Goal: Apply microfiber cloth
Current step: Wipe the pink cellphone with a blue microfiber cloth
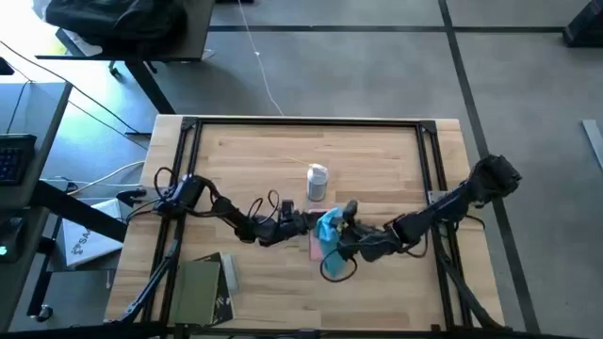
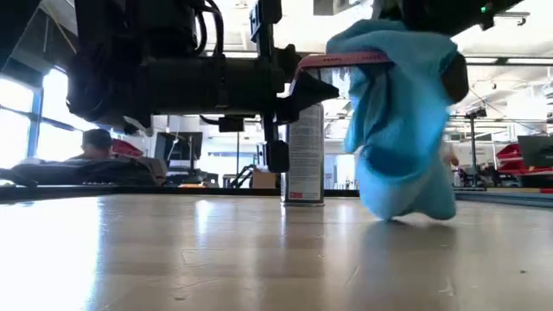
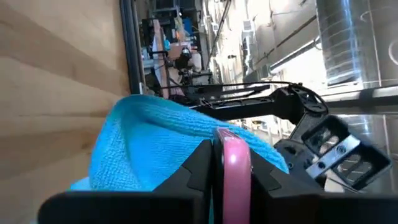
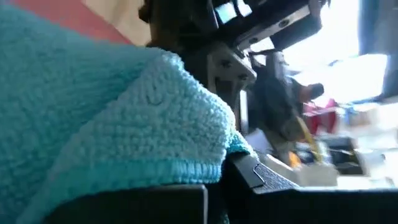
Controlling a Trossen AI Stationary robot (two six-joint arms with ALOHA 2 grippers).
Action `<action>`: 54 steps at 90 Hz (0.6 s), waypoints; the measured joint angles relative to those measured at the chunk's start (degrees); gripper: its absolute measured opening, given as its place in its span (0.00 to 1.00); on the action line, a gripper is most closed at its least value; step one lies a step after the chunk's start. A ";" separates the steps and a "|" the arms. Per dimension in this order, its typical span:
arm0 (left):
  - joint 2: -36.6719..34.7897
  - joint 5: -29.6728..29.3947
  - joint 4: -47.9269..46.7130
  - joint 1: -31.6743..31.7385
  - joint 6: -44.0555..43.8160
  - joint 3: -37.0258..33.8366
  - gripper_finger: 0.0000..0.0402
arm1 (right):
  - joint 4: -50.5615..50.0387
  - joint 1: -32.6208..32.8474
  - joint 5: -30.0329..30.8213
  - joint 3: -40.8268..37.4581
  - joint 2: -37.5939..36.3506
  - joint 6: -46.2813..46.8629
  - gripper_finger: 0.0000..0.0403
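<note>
Mid-table, front half, you've got the soft turquoise-blue microfiber cloth [image 1: 328, 229] draped over a flat pink slab [image 3: 235, 177], hem brushing the wood tabletop [image 1: 377, 151]. Right gripper [image 1: 341, 237] clenched on the cloth; left gripper [image 1: 303, 222] clamps the slab's edge. White-capped spray can [image 2: 304, 155] stands just behind.
</note>
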 joint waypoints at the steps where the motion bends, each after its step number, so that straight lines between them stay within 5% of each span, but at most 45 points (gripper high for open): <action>1: 0.00 -0.26 -0.01 -0.05 0.21 -0.01 0.06 | 0.16 -0.17 -0.89 0.00 0.00 0.28 0.00; 27: 0.00 -2.25 0.57 -0.46 1.51 -0.04 0.06 | 4.12 -2.63 -17.58 0.00 0.00 6.81 0.00; 54: 0.13 -3.77 2.86 -0.50 7.28 -0.06 0.06 | -2.00 -5.08 -7.70 0.29 -0.30 15.61 0.00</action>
